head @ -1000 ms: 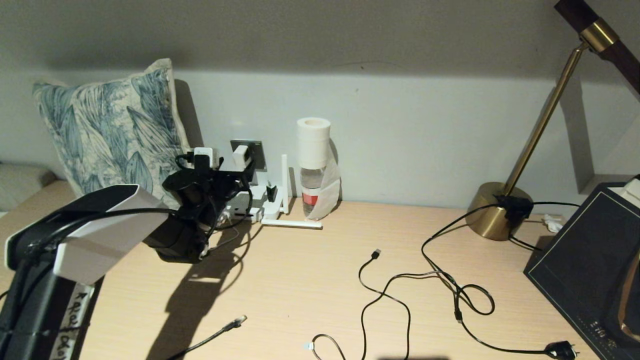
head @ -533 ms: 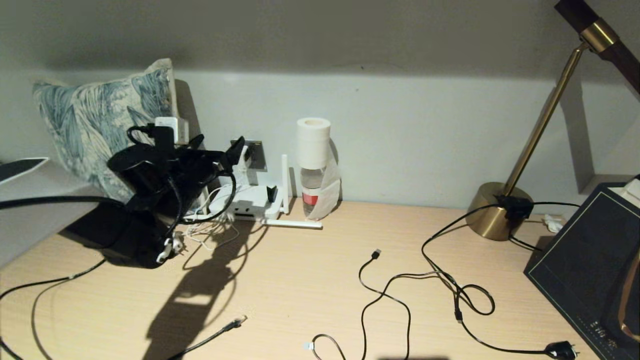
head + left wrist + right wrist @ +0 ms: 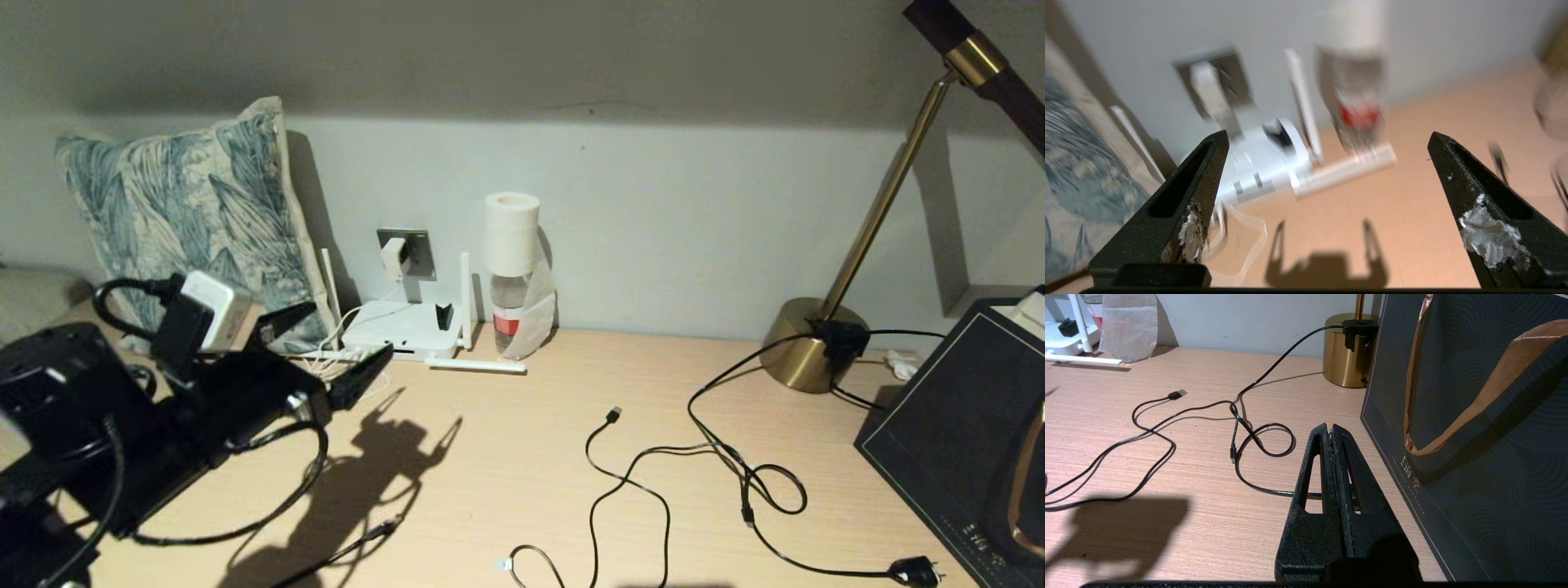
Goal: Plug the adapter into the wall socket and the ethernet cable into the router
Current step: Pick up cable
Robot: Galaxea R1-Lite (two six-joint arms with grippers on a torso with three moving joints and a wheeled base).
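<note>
Sitting in the wall socket [image 3: 406, 252] at the back of the counter [image 3: 506, 465], the adapter [image 3: 393, 257] is a white block on the grey plate, with its thin white cord dropping toward the router [image 3: 402, 329] just below. The router lies flat against the wall with one antenna upright at each side and another lying on the counter in front of a plastic bottle [image 3: 512, 282] capped with a white roll.

The left gripper [image 3: 326, 353] hangs over the left part of the counter, in front of a leaf-patterned cushion [image 3: 188, 220], pointing toward the router; its jaws stand wide apart with nothing between them (the left wrist view shows both dark fingers splayed, the router and socket blurred beyond). The ethernet cable [image 3: 351, 549] lies near the front edge in the arm's shadow, its clear connector end [image 3: 393, 519] loose on the wood, well apart from the router.

The right gripper [image 3: 1331, 435] rests low by a dark paper bag [image 3: 1474, 428], jaws pressed together and empty. A thin black USB cable [image 3: 620, 457] and a cord with a black plug [image 3: 914, 571] loop across the middle, near the brass lamp base [image 3: 804, 343].
</note>
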